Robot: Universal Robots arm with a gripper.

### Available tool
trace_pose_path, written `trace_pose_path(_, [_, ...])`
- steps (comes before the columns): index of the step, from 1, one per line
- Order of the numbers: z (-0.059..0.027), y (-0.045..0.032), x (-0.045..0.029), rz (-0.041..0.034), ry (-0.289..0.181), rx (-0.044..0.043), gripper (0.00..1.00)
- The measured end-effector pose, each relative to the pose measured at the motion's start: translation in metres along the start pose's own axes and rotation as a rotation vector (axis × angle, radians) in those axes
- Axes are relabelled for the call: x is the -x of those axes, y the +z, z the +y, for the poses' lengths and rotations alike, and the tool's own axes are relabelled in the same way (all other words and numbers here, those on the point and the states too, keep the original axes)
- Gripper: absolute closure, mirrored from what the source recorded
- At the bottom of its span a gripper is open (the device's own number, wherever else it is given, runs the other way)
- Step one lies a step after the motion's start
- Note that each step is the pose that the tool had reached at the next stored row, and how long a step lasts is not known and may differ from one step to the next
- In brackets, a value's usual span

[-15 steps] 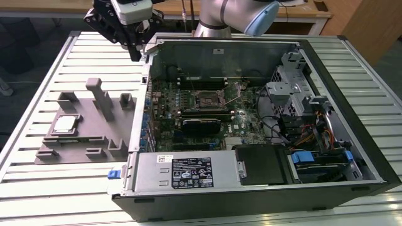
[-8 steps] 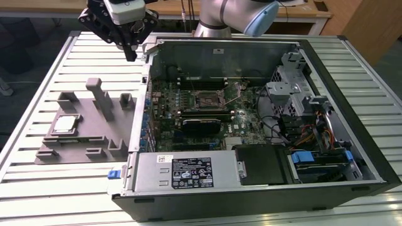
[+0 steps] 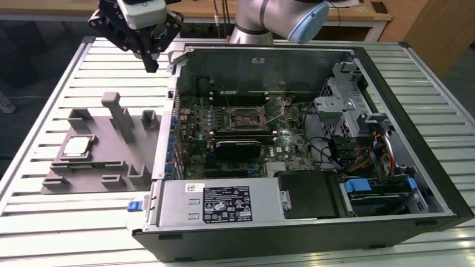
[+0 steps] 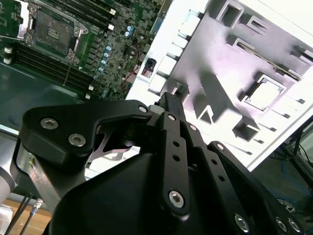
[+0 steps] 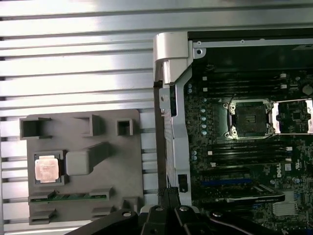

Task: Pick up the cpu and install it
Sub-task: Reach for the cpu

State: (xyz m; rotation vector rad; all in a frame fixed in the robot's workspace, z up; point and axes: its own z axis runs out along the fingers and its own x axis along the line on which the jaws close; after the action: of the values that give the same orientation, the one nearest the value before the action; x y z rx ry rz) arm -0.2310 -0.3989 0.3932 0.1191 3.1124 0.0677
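The cpu (image 3: 77,146) is a small silver square lying flat in a recess of the grey fixture (image 3: 104,164), at the exterior view's left. It also shows in both wrist views (image 5: 47,168) (image 4: 264,93). My gripper (image 3: 151,64) hangs high above the table, beyond the fixture's far end and beside the case's far corner. Its fingers (image 5: 168,195) are shut together with nothing between them. On the motherboard the socket (image 3: 245,118) stands open with its metal frame lifted (image 5: 248,117) (image 4: 51,24).
An open computer case (image 3: 415,167) lies on its side on the slatted metal table (image 3: 44,222), with a power supply (image 3: 222,203) at the near side and drive bays with cables (image 3: 356,150) at the exterior view's right. Upright grey posts (image 3: 115,114) rise from the fixture.
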Motion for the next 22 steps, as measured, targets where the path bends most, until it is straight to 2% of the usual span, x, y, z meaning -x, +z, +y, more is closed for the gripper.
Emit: trace_pose_path(22, [-0.0014, -0.0005, -0.018, 0.0, 0.001, -0.0001, 0.89])
